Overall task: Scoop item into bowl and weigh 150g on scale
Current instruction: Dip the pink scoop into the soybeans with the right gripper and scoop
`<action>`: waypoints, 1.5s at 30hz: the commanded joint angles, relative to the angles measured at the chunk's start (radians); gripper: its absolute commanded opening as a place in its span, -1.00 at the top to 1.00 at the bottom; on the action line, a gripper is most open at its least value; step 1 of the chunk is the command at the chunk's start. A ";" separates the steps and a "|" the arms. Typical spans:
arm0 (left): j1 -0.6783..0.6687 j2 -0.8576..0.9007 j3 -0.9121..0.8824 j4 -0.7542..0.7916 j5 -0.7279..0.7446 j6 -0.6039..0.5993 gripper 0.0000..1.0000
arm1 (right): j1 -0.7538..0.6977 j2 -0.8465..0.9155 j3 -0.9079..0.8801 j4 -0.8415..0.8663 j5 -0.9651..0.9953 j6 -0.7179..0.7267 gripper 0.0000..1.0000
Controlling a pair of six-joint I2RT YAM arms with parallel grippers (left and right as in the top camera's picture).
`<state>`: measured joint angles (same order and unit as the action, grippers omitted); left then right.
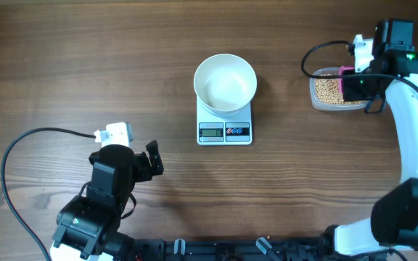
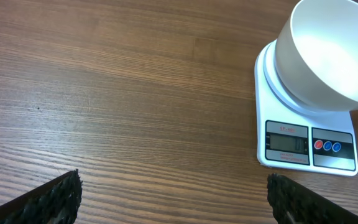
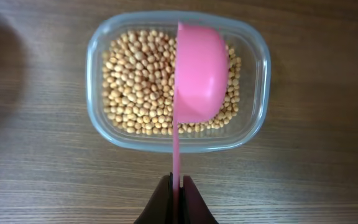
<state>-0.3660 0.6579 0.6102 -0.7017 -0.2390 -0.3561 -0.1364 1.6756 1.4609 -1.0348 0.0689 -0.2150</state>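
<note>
Table (image 1: 85, 58) of brown wood under scale (image 1: 224, 127)

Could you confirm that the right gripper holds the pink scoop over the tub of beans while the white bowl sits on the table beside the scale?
Not quite: the overhead view shows the white bowl on the scale, not beside it. The right gripper does hold the pink scoop over the tub of beans.

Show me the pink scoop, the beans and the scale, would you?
pink scoop (image 3: 201, 71): right wrist view, on its rounded cup.
beans (image 3: 135, 81): right wrist view, on the pile left of the scoop.
scale (image 2: 288, 144): left wrist view, on its grey display.
</note>
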 commanded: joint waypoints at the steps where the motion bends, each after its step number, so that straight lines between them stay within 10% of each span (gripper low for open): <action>1: 0.006 -0.002 -0.006 0.001 -0.013 0.011 -1.00 | -0.003 0.040 -0.004 -0.002 0.055 -0.013 0.92; 45: 0.006 -0.002 -0.006 0.001 -0.013 0.011 -1.00 | -0.267 0.140 -0.063 -0.010 -0.626 -0.043 0.91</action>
<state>-0.3660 0.6579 0.6102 -0.7017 -0.2390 -0.3561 -0.4015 1.7760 1.4094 -1.0401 -0.4950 -0.2253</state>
